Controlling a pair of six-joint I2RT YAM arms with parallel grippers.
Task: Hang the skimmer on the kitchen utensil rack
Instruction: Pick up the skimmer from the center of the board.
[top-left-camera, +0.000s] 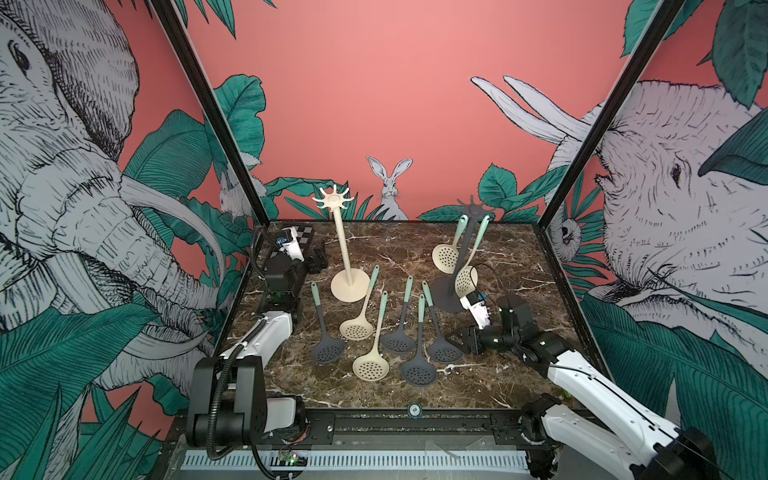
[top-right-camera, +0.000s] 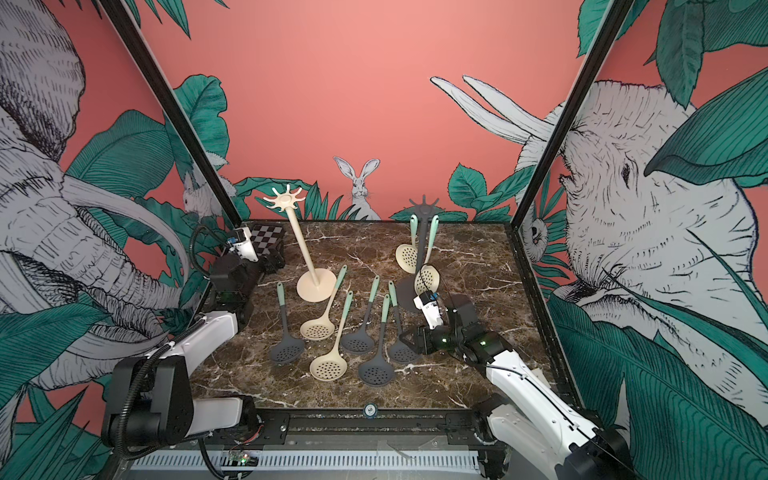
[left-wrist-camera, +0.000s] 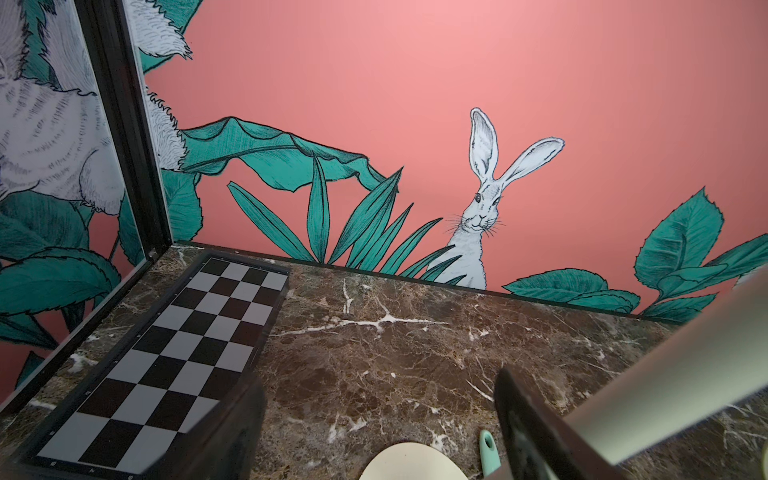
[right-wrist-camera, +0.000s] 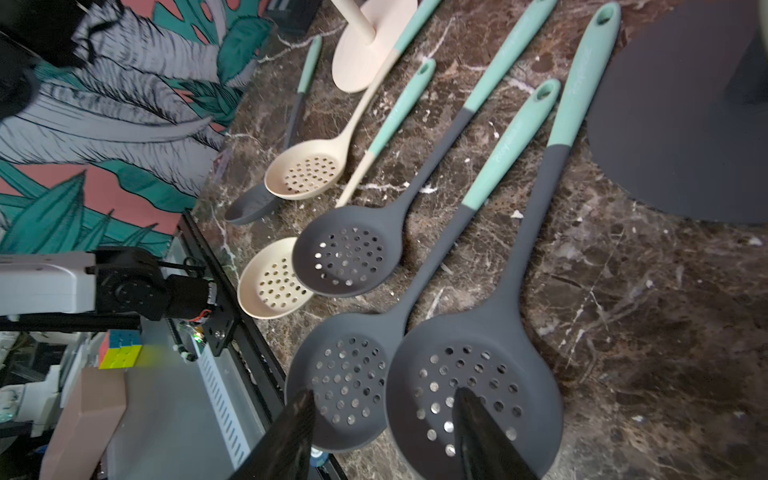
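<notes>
Two racks (top-left-camera: 343, 245), two hanging skimmers (top-left-camera: 445, 258), six lying skimmers (top-left-camera: 356, 330), four grey

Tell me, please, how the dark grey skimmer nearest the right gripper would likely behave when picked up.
The dark grey perforated skimmer with the mint-green handle looks like matte silicone, so it probably grips well. Its long thin shaft may flex if lifted by the bowl. On the brown marble tabletop, its rounded bowl could rock when pushed.

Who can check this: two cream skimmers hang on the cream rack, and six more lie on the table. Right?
Wrong rack: both top views show the two cream skimmers hanging on the dark grey rack. Six more skimmers do lie on the table.
</notes>
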